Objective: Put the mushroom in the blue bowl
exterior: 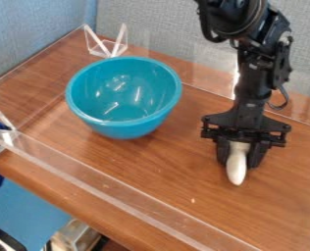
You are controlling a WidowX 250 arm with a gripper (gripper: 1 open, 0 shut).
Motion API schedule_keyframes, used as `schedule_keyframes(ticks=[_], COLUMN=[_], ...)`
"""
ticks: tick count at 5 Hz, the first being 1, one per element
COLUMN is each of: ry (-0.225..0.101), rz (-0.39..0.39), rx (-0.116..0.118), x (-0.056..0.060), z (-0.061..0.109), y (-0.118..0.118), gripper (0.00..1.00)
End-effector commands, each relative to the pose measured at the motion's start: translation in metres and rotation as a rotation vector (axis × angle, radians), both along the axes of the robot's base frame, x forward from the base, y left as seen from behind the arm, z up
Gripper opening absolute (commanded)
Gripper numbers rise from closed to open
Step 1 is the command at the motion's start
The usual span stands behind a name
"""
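Observation:
The blue bowl (119, 122) stands on the wooden table at the left, upright and with nothing in it. To its right the cream-white mushroom (235, 174) lies on the table, one end pointing toward the front edge. My gripper (239, 161) points straight down over the mushroom's upper part, its black fingers (220, 154) pressed against both sides of it. The mushroom rests on the table surface, a hand's width right of the bowl.
A low clear acrylic wall (105, 176) runs along the table's front and left edges. A clear acrylic bracket (108, 41) stands at the back behind the bowl. The arm's black links (256, 59) rise above the gripper at the right.

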State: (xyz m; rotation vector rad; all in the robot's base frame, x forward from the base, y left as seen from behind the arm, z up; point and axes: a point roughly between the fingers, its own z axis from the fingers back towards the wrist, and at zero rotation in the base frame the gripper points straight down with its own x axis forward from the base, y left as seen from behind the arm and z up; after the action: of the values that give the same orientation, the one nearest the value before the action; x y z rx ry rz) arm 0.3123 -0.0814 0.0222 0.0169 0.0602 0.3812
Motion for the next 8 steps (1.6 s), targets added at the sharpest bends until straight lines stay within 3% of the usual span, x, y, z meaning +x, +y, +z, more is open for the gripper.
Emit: schedule_keyframes(ticks=[1,3,6,7,8], ry=[-0.003,0.007,-0.012,-0.031,-0.07], rz=[0.009,0.003,0.005,0.011,0.027], rx=[0.007,0.012,0.016,0.015,0.014], x=[0.0,-0.003,-0.007,-0.008,-0.009], z=[0.007,0.015,0.04,0.054,0.082], y=[0.006,0.007,0.013,0.016,0.027], gripper=[0.0,0.0,0.0,0.0,0.0])
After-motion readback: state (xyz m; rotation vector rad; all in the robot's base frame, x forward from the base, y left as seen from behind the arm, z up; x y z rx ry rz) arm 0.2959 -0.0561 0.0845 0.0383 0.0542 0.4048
